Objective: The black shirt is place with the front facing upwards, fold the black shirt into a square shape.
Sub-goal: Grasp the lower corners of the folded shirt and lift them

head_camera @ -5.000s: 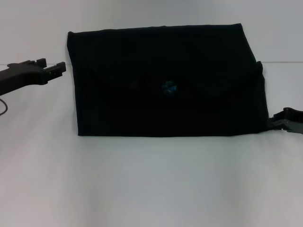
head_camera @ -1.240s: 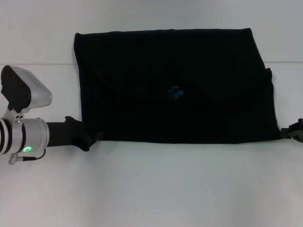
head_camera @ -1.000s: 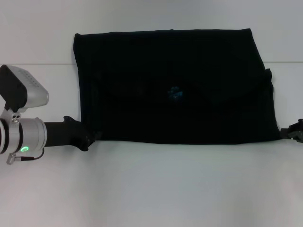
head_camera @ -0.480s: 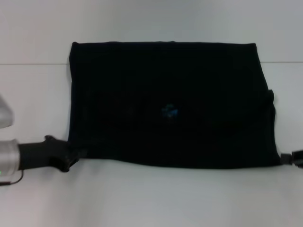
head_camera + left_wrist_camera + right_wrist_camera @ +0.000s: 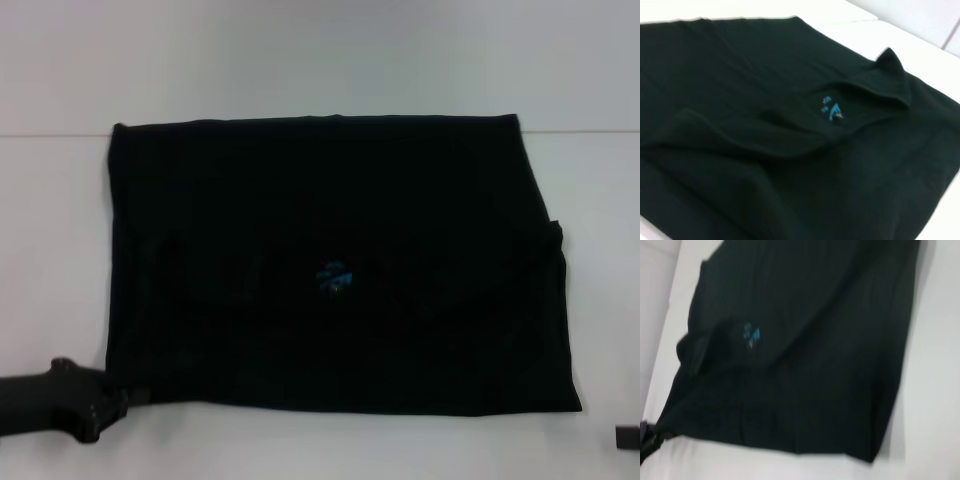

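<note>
Black shirt (image 5: 340,260) lies flat on the table (image 5: 300,60), centred. Left gripper (image 5: 125,400) at the shirt's near-left corner, touching the hem. Right gripper (image 5: 627,437) off the near-right corner (only a sliver visible), apart from the cloth.

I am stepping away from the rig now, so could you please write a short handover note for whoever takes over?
Left hand: at the near-left corner of the black shirt; grip not visible.
Right hand: barely in view off the shirt's near-right corner, apart from the cloth.
Shirt: flat on the white table, a wide rectangle, blue neck label showing.
Done: sleeves and length appear folded in.
Left: probably one side-to-side fold to reach a square.
</note>
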Controlling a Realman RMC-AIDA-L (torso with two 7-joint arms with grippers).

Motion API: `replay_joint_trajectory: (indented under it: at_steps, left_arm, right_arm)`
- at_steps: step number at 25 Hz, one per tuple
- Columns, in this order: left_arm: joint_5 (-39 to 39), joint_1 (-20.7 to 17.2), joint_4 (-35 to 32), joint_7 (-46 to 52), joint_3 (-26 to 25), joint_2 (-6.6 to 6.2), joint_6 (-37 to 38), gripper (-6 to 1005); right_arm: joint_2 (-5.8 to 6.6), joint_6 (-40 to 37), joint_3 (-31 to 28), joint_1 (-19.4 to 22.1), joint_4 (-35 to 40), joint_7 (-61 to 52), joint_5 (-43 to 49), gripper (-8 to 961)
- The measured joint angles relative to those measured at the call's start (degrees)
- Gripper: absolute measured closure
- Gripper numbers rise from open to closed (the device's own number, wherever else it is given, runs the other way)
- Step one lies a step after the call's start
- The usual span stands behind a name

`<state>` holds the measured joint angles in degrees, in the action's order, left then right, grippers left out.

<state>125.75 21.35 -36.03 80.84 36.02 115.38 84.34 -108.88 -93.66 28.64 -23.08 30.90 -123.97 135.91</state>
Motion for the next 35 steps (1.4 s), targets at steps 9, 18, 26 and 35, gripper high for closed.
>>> replay_joint_trajectory:
  at_steps: [9,18,26,35]
  left_arm:
    - [1.55,0.32,0.11,-1.38,-1.81,0.18,1.86,982]
    - [1.63,2.33,0.57,-1.45,-1.66,0.41,-0.05,982]
    - [1.63,3.18,0.7,-1.48,-1.65,0.82,-0.86,982]
    - [1.61,3.36,0.7,-1.56,-1.79,0.98,-1.79,982]
  right_arm:
    - [-0.31,-0.62,-1.28,-0.92,0.11,3.49,0.49,915]
    - [1.17,-2.95,-12.03,-3.26,0.77,-0.69,-2.52,891]
    - [2.12,-0.05,-9.54,-4.31,1.31,-7.44,0.53,690]
    - [-0.43,4.3,-6.28,-6.67,0.97,-10.26,3.31,301]
